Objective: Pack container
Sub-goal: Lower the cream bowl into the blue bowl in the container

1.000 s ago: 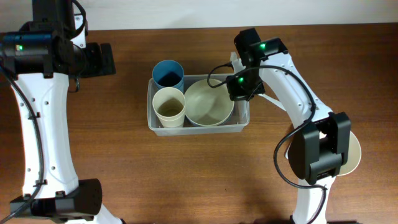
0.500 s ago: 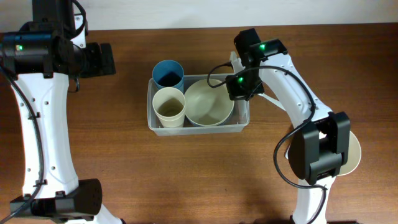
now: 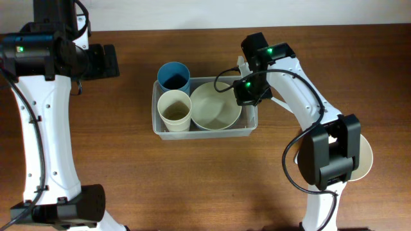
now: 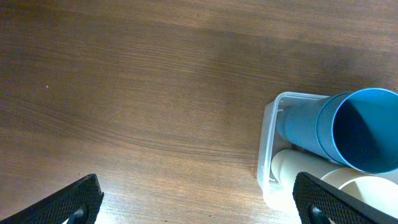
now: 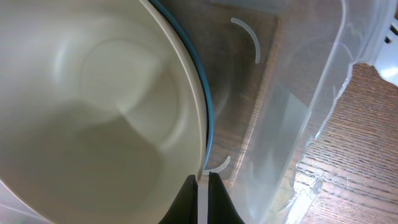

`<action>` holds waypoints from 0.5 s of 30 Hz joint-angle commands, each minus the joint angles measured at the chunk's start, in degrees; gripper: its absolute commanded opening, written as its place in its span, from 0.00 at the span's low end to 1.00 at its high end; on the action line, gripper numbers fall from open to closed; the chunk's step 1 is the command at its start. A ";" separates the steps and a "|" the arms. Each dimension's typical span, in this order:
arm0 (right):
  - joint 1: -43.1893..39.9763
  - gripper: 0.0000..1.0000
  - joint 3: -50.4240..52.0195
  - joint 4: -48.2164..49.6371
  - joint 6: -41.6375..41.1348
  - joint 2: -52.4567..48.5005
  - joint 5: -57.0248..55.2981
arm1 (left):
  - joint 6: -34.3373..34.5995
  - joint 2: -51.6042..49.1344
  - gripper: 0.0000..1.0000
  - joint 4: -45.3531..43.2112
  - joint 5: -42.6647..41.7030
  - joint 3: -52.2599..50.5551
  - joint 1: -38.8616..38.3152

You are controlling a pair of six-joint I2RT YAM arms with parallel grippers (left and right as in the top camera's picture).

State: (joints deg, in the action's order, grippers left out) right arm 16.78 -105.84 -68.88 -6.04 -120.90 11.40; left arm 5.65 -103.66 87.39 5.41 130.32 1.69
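The clear plastic container (image 3: 156,109) stands mid-table and holds a blue cup (image 3: 173,75), a cream cup (image 3: 174,109) and a cream bowl (image 3: 215,106). My right gripper (image 3: 243,90) is inside the container's right end. In the right wrist view its fingers (image 5: 200,193) are shut on the rim of the cream bowl (image 5: 93,106). A blue rim (image 5: 208,118) shows just under that bowl, next to the container wall (image 5: 311,93). My left gripper (image 4: 199,202) is open and empty above bare table, left of the container (image 4: 267,143) and the blue cup (image 4: 360,127).
A cream dish (image 3: 366,157) lies at the right, partly hidden behind the right arm's base. The left arm (image 3: 38,109) runs down the left side of the wooden table.
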 commanded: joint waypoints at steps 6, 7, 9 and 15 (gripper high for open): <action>0.48 0.04 1.25 0.42 -0.26 1.25 -0.90 | 0.35 0.11 1.00 0.02 0.59 -0.07 0.24; 0.48 0.04 1.53 0.57 -0.26 1.27 -0.87 | 0.35 0.11 1.00 0.02 0.59 -0.07 0.24; 0.48 0.04 2.45 1.07 -0.28 1.27 -0.87 | 0.35 0.11 1.00 0.02 0.59 -0.07 0.24; 0.48 0.04 4.22 2.54 -0.26 1.25 -0.46 | 0.35 0.11 1.00 0.02 0.59 -0.07 0.24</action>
State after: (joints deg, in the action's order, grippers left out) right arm 16.78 -102.26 -67.00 -6.02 -120.90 11.42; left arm 5.65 -103.66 87.39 5.41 130.32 1.69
